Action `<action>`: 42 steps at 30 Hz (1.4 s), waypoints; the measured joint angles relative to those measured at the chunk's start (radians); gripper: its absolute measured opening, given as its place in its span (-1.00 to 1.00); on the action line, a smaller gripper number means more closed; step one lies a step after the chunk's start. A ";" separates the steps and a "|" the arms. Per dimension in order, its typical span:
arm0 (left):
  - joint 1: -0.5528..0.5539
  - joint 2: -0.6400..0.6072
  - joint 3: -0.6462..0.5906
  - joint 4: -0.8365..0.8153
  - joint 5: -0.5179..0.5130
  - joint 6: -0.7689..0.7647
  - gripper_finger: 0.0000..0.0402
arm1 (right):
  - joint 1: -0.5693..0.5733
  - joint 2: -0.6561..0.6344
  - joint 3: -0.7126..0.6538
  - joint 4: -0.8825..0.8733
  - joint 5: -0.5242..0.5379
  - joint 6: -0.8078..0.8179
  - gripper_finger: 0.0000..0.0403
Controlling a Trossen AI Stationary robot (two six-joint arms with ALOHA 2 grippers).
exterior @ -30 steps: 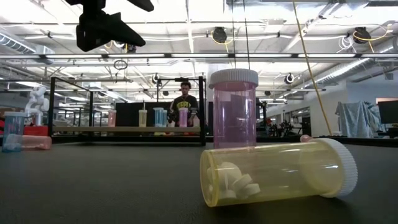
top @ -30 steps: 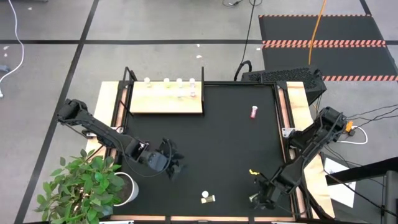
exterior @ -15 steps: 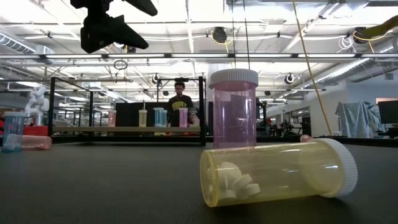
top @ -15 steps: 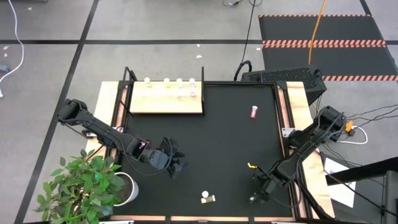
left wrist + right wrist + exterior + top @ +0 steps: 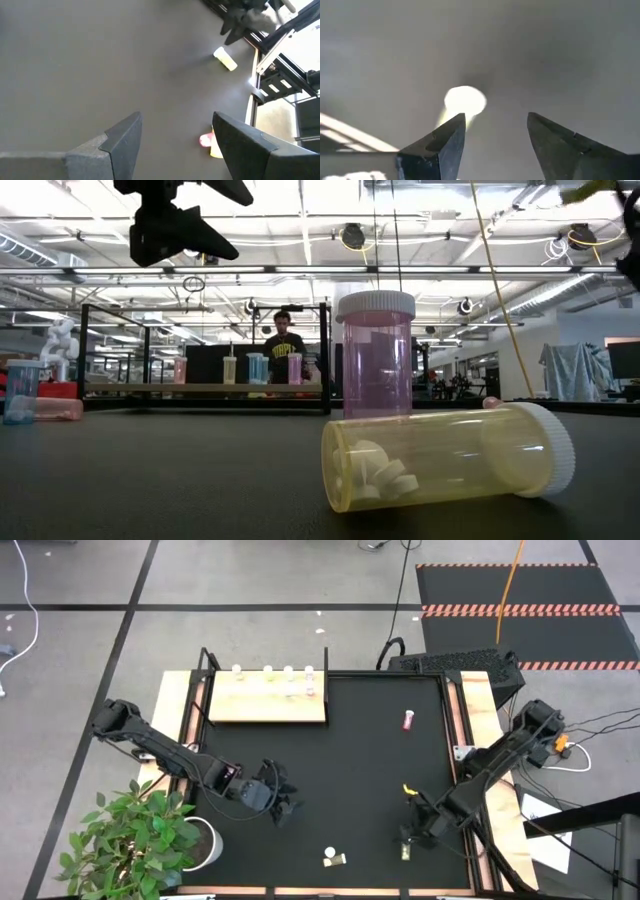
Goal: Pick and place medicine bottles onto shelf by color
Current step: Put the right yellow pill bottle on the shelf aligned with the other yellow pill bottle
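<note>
While a yellow bottle [image 5: 405, 852] lies on the black mat [image 5: 350, 770] near its front right, the right gripper [image 5: 412, 836] hovers just above it, fingers apart, nothing held. Another yellow bottle [image 5: 337, 860] lies beside an upright pink one [image 5: 328, 852] at front centre; a pink bottle [image 5: 408, 719] lies far right. Six bottles stand on the shelf [image 5: 265, 705]. Left gripper [image 5: 283, 801] open, empty, over left mat.

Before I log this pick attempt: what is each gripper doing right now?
Left gripper: open, empty, above the black mat.
Right gripper: open, holding nothing, over a yellow bottle near the mat's front right.
</note>
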 joint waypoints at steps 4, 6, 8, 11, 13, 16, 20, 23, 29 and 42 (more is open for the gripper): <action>-0.006 0.000 0.000 0.000 0.002 -0.007 0.21 | 0.086 0.003 0.001 0.112 0.088 0.181 0.03; -0.006 0.000 0.000 -0.001 0.002 -0.003 0.21 | 0.103 0.032 0.003 0.143 0.067 0.193 0.03; -0.006 0.000 0.000 -0.001 -0.005 0.001 0.21 | 0.102 0.064 0.005 0.135 0.039 0.195 0.03; -0.002 0.000 0.000 -0.002 -0.010 0.012 0.21 | 0.077 0.080 0.005 0.110 0.038 0.193 0.03; 0.003 0.000 0.000 -0.003 -0.011 0.018 0.21 | 0.062 0.079 0.005 0.106 0.050 0.192 0.03; 0.004 0.000 0.000 -0.005 -0.013 0.044 0.21 | 0.055 0.079 0.006 0.128 0.067 0.189 0.03; 0.013 0.000 0.000 -0.005 -0.010 0.062 0.21 | 0.054 0.079 0.006 0.114 0.066 0.189 0.03; 0.026 0.000 0.000 -0.005 -0.010 0.064 0.21 | 0.037 0.079 0.006 0.113 0.067 0.184 0.03; 0.030 0.000 0.000 -0.005 -0.007 0.065 0.21 | -0.004 0.099 0.006 0.164 0.062 0.125 0.03; -0.009 0.000 0.000 -0.006 -0.004 0.054 0.21 | 0.077 0.144 0.021 0.274 0.033 0.201 0.03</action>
